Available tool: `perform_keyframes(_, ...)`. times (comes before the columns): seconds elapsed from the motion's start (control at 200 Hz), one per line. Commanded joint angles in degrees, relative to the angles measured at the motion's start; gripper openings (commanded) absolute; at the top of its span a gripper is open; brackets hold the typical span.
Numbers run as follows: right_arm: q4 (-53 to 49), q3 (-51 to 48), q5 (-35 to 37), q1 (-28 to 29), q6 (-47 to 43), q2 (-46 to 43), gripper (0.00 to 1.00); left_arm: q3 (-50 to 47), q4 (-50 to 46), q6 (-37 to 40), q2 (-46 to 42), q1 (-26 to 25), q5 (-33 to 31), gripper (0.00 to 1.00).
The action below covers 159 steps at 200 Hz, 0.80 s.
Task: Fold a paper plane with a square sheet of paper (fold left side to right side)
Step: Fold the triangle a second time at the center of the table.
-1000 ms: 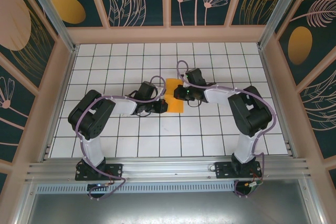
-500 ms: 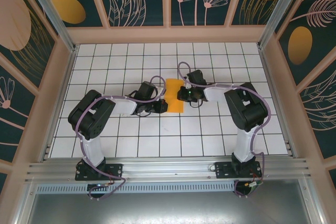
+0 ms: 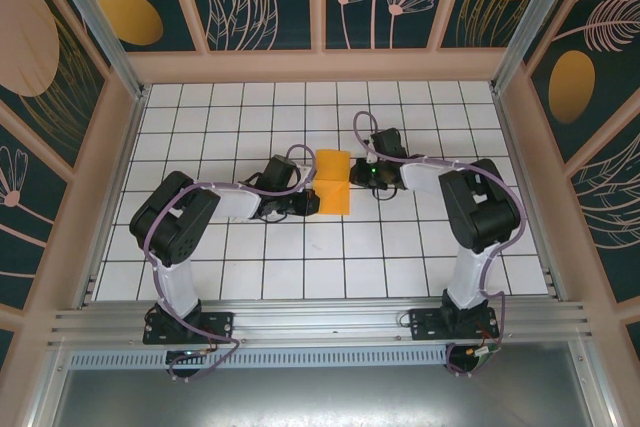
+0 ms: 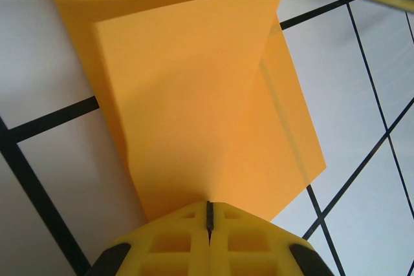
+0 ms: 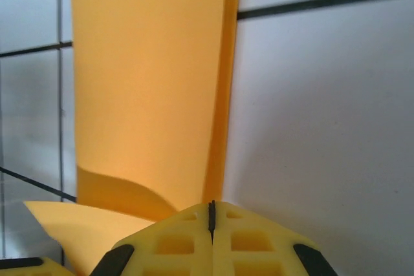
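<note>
1. The left hand (image 3: 310, 204) lies low on the white gridded table (image 3: 400, 247), clenched with its jaws pressed together. In the left wrist view its yellow fingertips (image 4: 174, 244) meet the near edge of the paper; whether a layer is pinched between them cannot be told
2. The square sheet of paper (image 3: 333, 182) lies near the middle of the table between the two hands, folded over on itself into a narrow rectangle. Its upper layer bows up instead of lying flat
3. The right hand (image 3: 356, 176) sits just beside the sheet's right edge, also clenched, and its fingertips (image 5: 246, 244) are just off the paper
</note>
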Motion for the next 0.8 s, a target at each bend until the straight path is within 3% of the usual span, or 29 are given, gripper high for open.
perform_keyframes(0.0,-0.63,-0.38,0.23,1.59,-1.75,-4.88,0.00,-1.92,-4.28,0.80,0.83,0.17,-1.82,0.01)
perform_keyframes(0.27,3.41,0.54,-5.03,4.99,1.84,-0.64,0.00,-1.61,-4.27,0.63,0.11,0.12,-1.37,0.01)
perform_keyframes(0.791,-3.07,2.21,-1.65,4.19,1.42,5.33,0.00,4.25,-4.90,-0.56,-1.94,0.12,2.94,0.04)
